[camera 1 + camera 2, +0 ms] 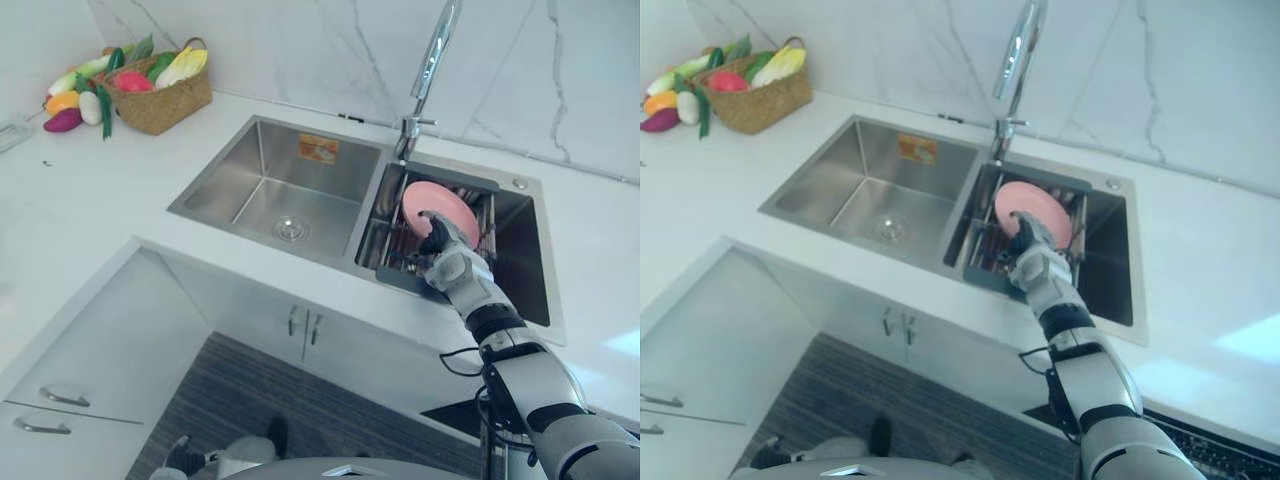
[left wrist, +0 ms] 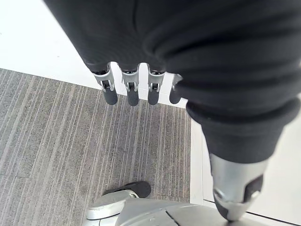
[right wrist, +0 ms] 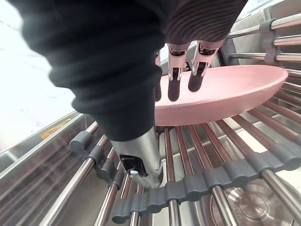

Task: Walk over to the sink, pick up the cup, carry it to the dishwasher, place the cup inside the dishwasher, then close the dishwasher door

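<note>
White counter (image 1: 90, 200): vegetable basket (image 1: 160, 100) far left, sink (image 1: 215, 185) inset.

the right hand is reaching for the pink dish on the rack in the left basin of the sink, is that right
Wrong basin. The pink dish stands on the rack in the right basin, not the left basin. The right hand does reach for it, as the left eye view shows.
</note>
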